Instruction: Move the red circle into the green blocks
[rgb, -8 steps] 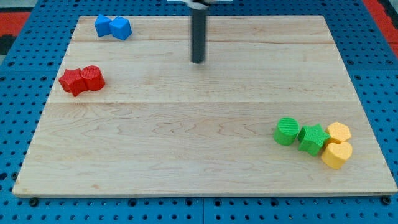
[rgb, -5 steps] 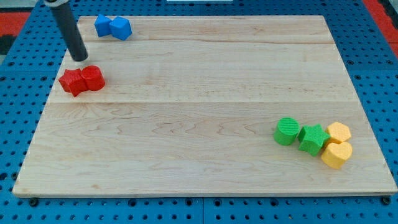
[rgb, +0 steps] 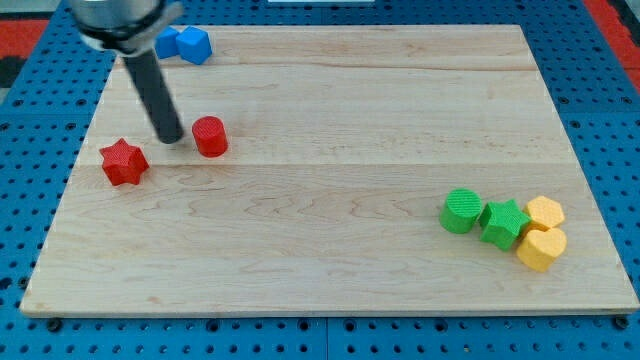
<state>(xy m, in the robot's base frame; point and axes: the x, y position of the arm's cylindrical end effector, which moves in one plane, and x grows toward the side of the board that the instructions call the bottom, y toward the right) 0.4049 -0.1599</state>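
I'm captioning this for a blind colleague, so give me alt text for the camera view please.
My tip stands between a red circle on its right and a red star at lower left, on a wooden board. Two blue blocks sit at the view's top left; a green circle, green star and two yellow blocks cluster at lower right.

A big wooden board fills most of the view. Its top is pale, made of long boards side by side, with thin lines running from left to right. Under it lies a blue board full of small round holes in neat rows. Far back, both corners show bits of red. The light is bright and even.
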